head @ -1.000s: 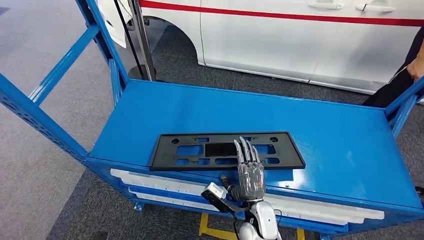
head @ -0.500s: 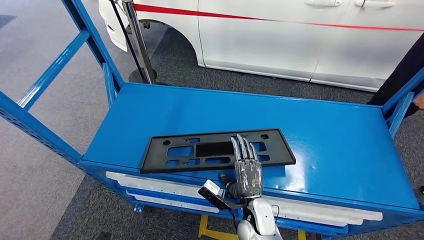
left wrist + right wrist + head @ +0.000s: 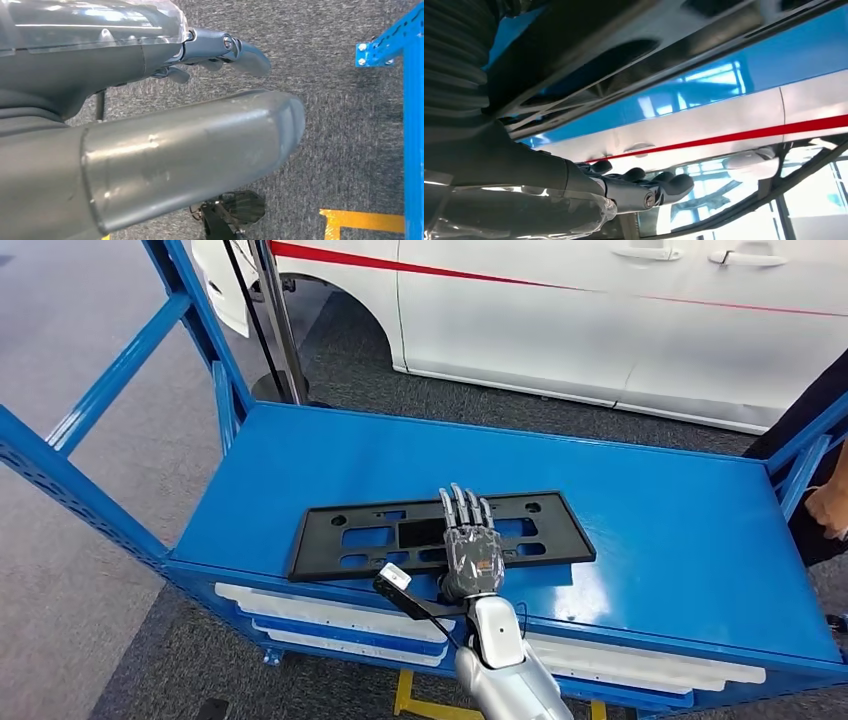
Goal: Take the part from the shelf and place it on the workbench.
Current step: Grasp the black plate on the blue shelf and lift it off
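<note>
Right hand (image 3: 470,545) is held flat above the black license plate frame (image 3: 440,532), fingers (image 3: 460,508) straight and slightly spread, palm down; whether anything curls under the frame's edge, cannot tell. Frame lies flat on the blue shelf (image 3: 650,530), along its front edge, closer to the left end. Left hand (image 3: 165,125) hangs over grey carpet (image 3: 330,145) beside a blue shelf post (image 3: 412,125), thumb and fingers extended, nothing in it. White car (image 3: 600,320) beyond the shelf's far edge. Person's hand (image 3: 828,505) at the right end.
</note>
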{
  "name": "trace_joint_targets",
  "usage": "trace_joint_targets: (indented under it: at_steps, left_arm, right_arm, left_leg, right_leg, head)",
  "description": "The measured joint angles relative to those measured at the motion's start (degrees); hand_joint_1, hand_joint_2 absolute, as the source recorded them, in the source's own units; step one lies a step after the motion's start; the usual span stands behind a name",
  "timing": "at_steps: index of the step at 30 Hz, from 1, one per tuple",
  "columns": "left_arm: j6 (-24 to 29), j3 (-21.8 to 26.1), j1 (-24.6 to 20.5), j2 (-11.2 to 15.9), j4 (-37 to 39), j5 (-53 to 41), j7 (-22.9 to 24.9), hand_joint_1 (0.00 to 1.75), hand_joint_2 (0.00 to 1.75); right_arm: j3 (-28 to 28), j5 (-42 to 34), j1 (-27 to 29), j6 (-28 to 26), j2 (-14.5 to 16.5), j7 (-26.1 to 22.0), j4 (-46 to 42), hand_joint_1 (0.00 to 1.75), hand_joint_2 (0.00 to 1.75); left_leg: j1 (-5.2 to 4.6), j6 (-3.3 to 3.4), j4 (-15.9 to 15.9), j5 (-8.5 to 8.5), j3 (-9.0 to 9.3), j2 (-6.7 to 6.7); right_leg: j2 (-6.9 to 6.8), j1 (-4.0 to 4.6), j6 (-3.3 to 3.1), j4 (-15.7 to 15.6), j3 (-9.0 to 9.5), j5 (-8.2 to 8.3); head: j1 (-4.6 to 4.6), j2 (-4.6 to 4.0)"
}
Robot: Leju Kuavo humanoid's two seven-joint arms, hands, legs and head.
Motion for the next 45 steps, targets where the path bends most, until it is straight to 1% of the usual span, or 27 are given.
trace_joint_targets:
  at_steps: [2,3,4,5,7,9,12,14,15,17,18,19,20,23,25,27,29,30,33,34,35,36,38,39,40,43,45]
  left_arm:
    - [0.0,0.0,0.0,-0.1,0.0,0.0,0.0,0.0,0.0]
    - [-0.1,0.0,0.1,-0.1,0.0,0.0,0.0,0.0,0.0]
    - [-0.1,0.0,0.2,-0.1,0.0,-0.1,0.0,0.0,0.0]
    - [-0.1,0.0,0.2,-0.1,0.0,-0.2,0.0,0.0,0.0]
    - [-0.2,0.0,0.2,-0.3,0.0,-0.4,0.0,0.0,0.0]
    - [-0.3,0.0,0.2,-0.5,0.0,-0.4,0.0,0.0,0.0]
    - [-0.4,0.0,0.1,-0.7,0.0,-0.4,0.0,0.0,0.0]
    - [-0.4,0.0,0.2,-0.8,0.0,-0.5,0.0,0.0,0.0]
    - [-0.4,0.0,0.2,-0.8,0.0,-0.5,0.0,0.0,0.0]
    - [-0.4,0.0,0.3,-0.8,0.0,-0.5,0.0,0.0,0.0]
    - [-0.4,0.0,0.4,-0.8,0.0,-0.5,0.0,0.0,0.0]
    - [-0.4,0.0,0.5,-0.8,0.0,-0.5,0.0,0.0,0.0]
    - [-0.4,0.0,0.6,-0.8,0.0,-0.5,0.0,0.0,0.0]
    - [-0.4,0.0,0.6,-0.7,0.0,-0.5,0.0,0.0,0.0]
    - [-0.4,0.0,0.6,-0.7,0.0,-0.5,-0.1,0.0,0.0]
    - [-0.4,0.0,0.6,-0.7,0.0,-0.5,-0.1,0.0,0.0]
    - [-0.4,0.0,0.6,-0.7,0.0,-0.5,-0.1,0.0,0.0]
    - [-0.4,0.0,0.5,-0.7,0.0,-0.6,-0.1,0.0,0.0]
    - [-0.4,0.0,0.6,-0.7,0.0,-0.9,-0.1,0.0,0.0]
    - [-0.4,0.0,0.6,-0.7,0.0,-0.9,-0.1,0.0,0.0]
    - [-0.4,0.0,0.6,-0.7,0.0,-1.0,-0.1,0.0,0.0]
    - [-0.4,0.0,0.6,-0.7,0.0,-1.0,-0.1,0.0,0.0]
    - [-0.5,0.0,0.5,-0.8,0.0,-1.0,-0.1,0.0,0.0]
    - [-0.5,0.0,0.5,-0.8,0.0,-1.1,-0.1,0.0,0.0]
    - [-0.5,0.0,0.5,-0.9,0.0,-1.1,-0.1,0.0,0.0]
    - [-0.5,0.0,0.4,-0.9,0.0,-1.1,-0.1,0.0,0.0]
    - [-0.4,0.2,0.6,-0.9,0.0,-0.9,-0.4,0.0,0.0]
  right_arm:
    - [0.5,0.4,-0.5,0.0,0.0,0.6,1.5,0.0,1.75]
    - [0.8,0.7,-0.7,0.0,0.0,1.0,2.2,0.06,1.75]
    - [1.1,1.0,-1.0,0.0,0.0,1.5,2.9,0.5,1.75]
    - [1.5,1.3,-1.4,0.1,0.0,1.9,3.6,0.93,1.75]
    - [2.2,1.4,-2.1,0.6,0.0,2.3,5.2,1.75,1.75]
    - [2.8,0.7,-2.9,1.4,0.1,2.2,6.9,1.75,1.75]
    - [3.2,-0.8,-3.5,2.0,0.3,1.7,8.7,1.75,1.75]
    - [3.5,-1.3,-3.8,2.1,0.4,1.6,9.3,1.75,1.75]
    - [3.6,-1.4,-3.9,2.1,0.5,1.6,9.7,1.75,1.75]
    - [3.8,-1.4,-4.0,2.1,0.5,1.6,10.4,1.75,1.75]
    - [3.8,-1.4,-4.0,2.1,0.5,1.6,10.7,1.75,1.75]
    - [3.9,-1.4,-4.0,2.1,0.5,1.6,10.9,1.75,1.75]
    - [3.9,-1.4,-4.1,2.1,0.5,1.6,11.1,1.75,1.75]
    - [4.0,-1.4,-4.5,2.1,0.5,1.6,11.4,1.75,1.75]
    - [4.0,-1.4,-4.7,2.1,0.5,1.6,11.5,1.75,1.75]
    - [4.0,-1.5,-4.8,2.1,0.5,1.6,11.7,1.75,1.75]
    - [4.0,-2.2,-4.9,2.1,0.5,1.7,11.7,1.74,1.75]
    - [4.0,-2.7,-4.9,2.1,0.5,1.6,11.8,1.73,1.75]
    - [4.1,-4.1,-4.8,2.1,0.2,1.3,11.8,1.67,1.75]
    - [4.1,-4.4,-4.8,2.1,0.1,1.2,11.8,1.62,1.75]
    - [4.1,-4.6,-4.8,2.1,0.0,1.1,11.8,1.58,1.75]
    - [4.1,-4.9,-4.8,2.2,-0.1,1.1,11.7,1.6,1.75]
    - [4.2,-5.4,-4.9,2.3,-0.1,1.0,11.7,1.68,1.75]
    - [4.2,-5.7,-4.9,2.3,-0.1,1.0,11.6,1.75,1.75]
    - [4.3,-5.9,-5.0,2.4,-0.2,0.9,11.5,1.75,1.75]
    - [4.5,-8.2,-5.0,3.3,-0.2,-0.9,11.2,1.75,1.75]
    - [4.5,-13.8,-4.4,4.6,0.0,-5.3,9.4,1.75,1.75]
  left_leg:
    - [-0.09,0.3,0.0,-0.03,0.0,0.09]
    - [-0.11,0.35,0.0,-0.09,0.06,0.14]
    - [-0.12,0.38,0.0,-0.15,0.18,0.18]
    - [-0.13,0.36,0.0,-0.25,0.37,0.21]
    - [-0.13,0.15,0.0,-0.47,0.8,0.22]
    - [-0.36,-0.36,0.2,-0.75,0.89,0.19]
    - [-0.34,-1.34,0.1,-0.82,0.84,0.16]
    - [-0.16,-1.94,1.7,-2.04,0.21,0.15]
    - [-0.08,-2.21,4.0,-3.54,-0.81,0.15]
    - [0.03,-2.71,11.3,-7.27,-4.09,0.16]
    - [0.07,-2.9,14.4,-8.31,-5.55,0.16]
    - [0.11,-3.02,15.8,-8.31,-6.25,0.17]
    - [0.16,-3.08,15.0,-7.14,-5.83,0.17]
    - [0.24,-2.9,4.1,-1.99,-0.62,0.17]
    - [0.03,-2.3,0.6,-1.27,1.03,0.06]
    - [-0.06,-1.49,0.4,-1.09,1.05,-0.01]
    - [0.09,-0.65,0.1,-0.72,1.12,0.12]
    - [0.18,-0.23,-0.1,-0.55,1.13,0.22]
    - [0.04,0.3,-0.2,-0.46,0.92,0.4]
    - [-0.01,0.33,-0.1,-0.46,0.89,0.4]
    - [-0.06,0.36,-0.1,-0.47,0.91,0.37]
    - [-0.1,0.34,-0.1,-0.5,1.0,0.3]
    - [-0.21,0.19,0.0,-0.63,1.18,0.18]
    - [-0.35,0.01,0.1,-0.74,1.16,0.13]
    - [-0.41,-0.23,0.1,-0.77,1.1,0.12]
    - [-0.3,-1.18,0.1,-0.85,1.1,0.12]
    - [-0.13,-1.77,1.9,-2.27,0.53,0.16]
  right_leg:
    - [-0.01,-0.06,0.22,7.4,-3.63,-3.31]
    - [-0.02,-0.08,0.28,10.2,-5.13,-4.03]
    - [-0.02,-0.08,0.28,11.1,-5.7,-3.6]
    - [-0.03,-0.08,0.2,9.6,-5.12,-2.06]
    - [-0.05,-0.03,-0.26,2.2,-1.67,2.02]
    - [-0.09,0.19,-0.74,-3.7,1.01,3.97]
    - [-0.11,0.35,-1.4,-5.1,1.51,4.17]
    - [-0.28,0.08,-2.07,-5.7,1.74,4.57]
    - [-0.39,-0.09,-2.33,-5.9,1.82,4.75]
    - [-0.53,-0.07,-2.53,-5.9,1.76,4.8]
    - [-0.55,-0.05,-2.54,-5.9,1.72,4.78]
    - [-0.55,-0.05,-2.54,-5.8,1.71,4.74]
    - [-0.51,-0.07,-2.48,-5.7,1.73,4.67]
    - [-0.31,-0.03,-1.93,-5.1,1.79,4.25]
    - [-0.13,0.17,-1.35,-4.9,1.66,4.15]
    - [0.0,0.25,-0.73,-5.1,1.64,4.31]
    - [0.0,0.15,-0.16,-4.0,1.25,3.34]
    - [-0.01,0.13,0.05,-1.9,0.36,1.93]
    - [-0.06,0.03,0.31,8.7,-4.59,-3.22]
    - [-0.06,0.03,0.31,11.0,-5.69,-3.72]
    - [-0.06,0.04,0.22,11.1,-5.74,-2.99]
    - [-0.06,0.06,0.01,8.9,-4.65,-1.27]
    - [-0.06,0.23,-0.74,0.9,-0.77,2.67]
    - [-0.05,0.36,-1.07,-2.4,0.75,3.73]
    - [-0.03,0.53,-1.31,-4.3,1.59,4.12]
    - [-0.03,0.65,-1.67,-5.5,2.08,4.19]
    - [-0.14,0.27,-2.18,-6.4,2.63,4.57]
  head:
    - [0.01,0.01]
    - [0.01,0.01]
    - [0.01,0.01]
    - [0.01,0.01]
    - [0.01,0.01]
    - [-0.01,0.0]
    - [-0.02,0.0]
    - [-0.03,0.0]
    - [-0.04,0.0]
    - [-0.07,0.0]
    - [-0.06,0.0]
    - [-0.07,0.0]
    - [-0.07,0.0]
    - [-0.05,0.01]
    - [-0.03,0.01]
    - [-0.01,0.01]
    - [0.0,0.0]
    - [0.02,0.0]
    - [0.02,0.0]
    - [0.02,0.0]
    - [0.03,0.0]
    - [0.02,0.0]
    - [0.02,0.0]
    - [0.02,0.0]
    - [0.01,0.0]
    - [-0.03,0.0]
    - [-0.03,0.0]
